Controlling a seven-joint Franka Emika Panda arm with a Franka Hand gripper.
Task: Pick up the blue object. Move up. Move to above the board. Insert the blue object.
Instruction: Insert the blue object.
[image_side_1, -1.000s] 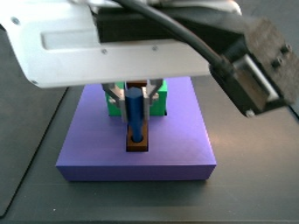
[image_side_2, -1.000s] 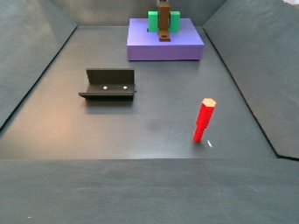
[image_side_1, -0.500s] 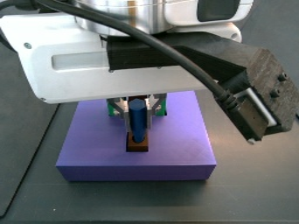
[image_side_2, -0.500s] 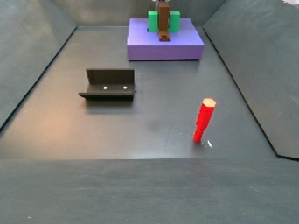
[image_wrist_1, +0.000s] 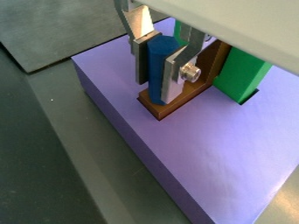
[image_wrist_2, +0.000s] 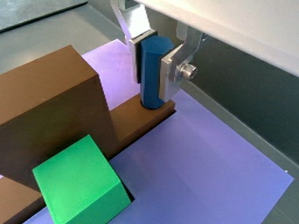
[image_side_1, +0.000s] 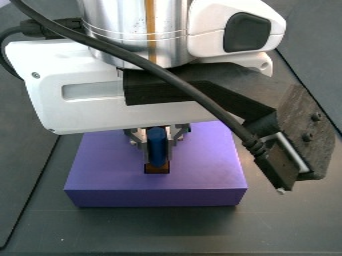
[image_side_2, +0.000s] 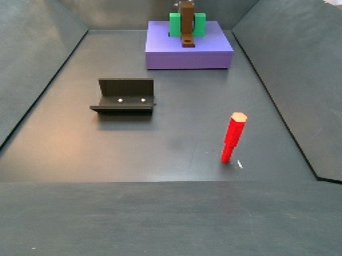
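The thin straight blue stick (image_wrist_1: 156, 59) stands upright with its lower end in the end of the long narrow brown plank (image_wrist_2: 142, 121), on the purple block (image_wrist_1: 222, 157). The gripper (image_wrist_1: 159, 48) clamps the stick between its silver fingers (image_wrist_2: 174, 66), beside green blocks (image_wrist_1: 247, 74).

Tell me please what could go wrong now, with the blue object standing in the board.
1. The hand has its fingers on both sides of the blue object, which stands in the end of the board. Rising while shut might pull it out.
2. The wrist views do not show how deep it sits; released shallow, it could tip.
3. The green block stands close, so sideways moves risk a bump.
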